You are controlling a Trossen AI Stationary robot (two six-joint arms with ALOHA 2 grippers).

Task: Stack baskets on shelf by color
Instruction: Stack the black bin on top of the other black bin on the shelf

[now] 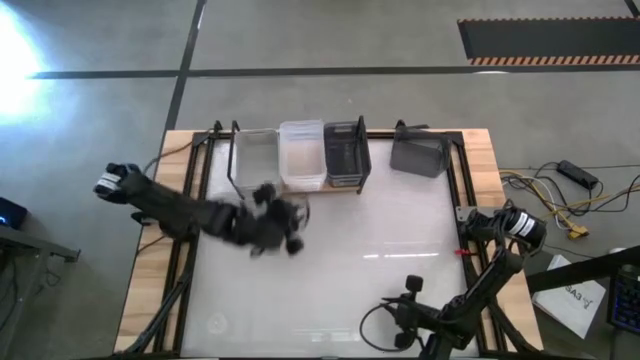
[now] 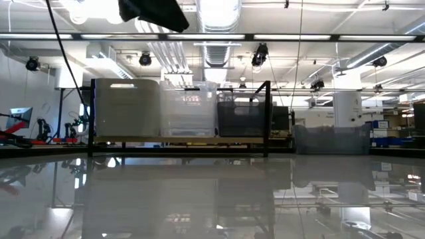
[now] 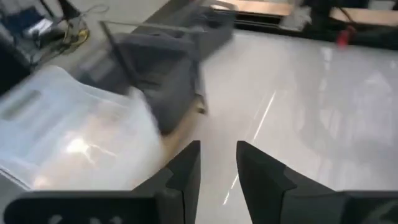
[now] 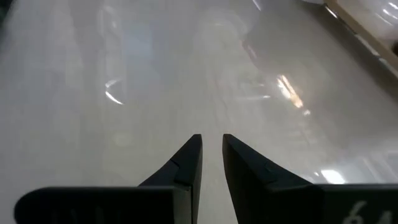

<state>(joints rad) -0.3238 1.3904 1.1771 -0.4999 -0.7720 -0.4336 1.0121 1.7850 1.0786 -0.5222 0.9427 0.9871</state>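
1. The shelf [image 1: 300,188] stands at the far edge of the white table [image 1: 400,260], its black wire uprights visible at each end in the low view.
2. Three baskets sit side by side on the shelf: a light grey basket [image 1: 254,157] at the left, a whitish basket [image 1: 302,155] in the middle, and a dark grey basket [image 1: 346,153] at the right.
3. A fourth dark grey basket [image 1: 418,155] rests on the table, to the right of the shelf and apart from it.
4. The left end effector [image 1: 292,222] hovers just in front of the shelf, below the light grey and whitish baskets. Its fingers [image 3: 186,174] stand partly open with a narrow gap, holding nothing.
5. The right end effector [image 4: 211,158] waits near the front right of the table, over bare surface. Its fingers stand slightly apart, empty.
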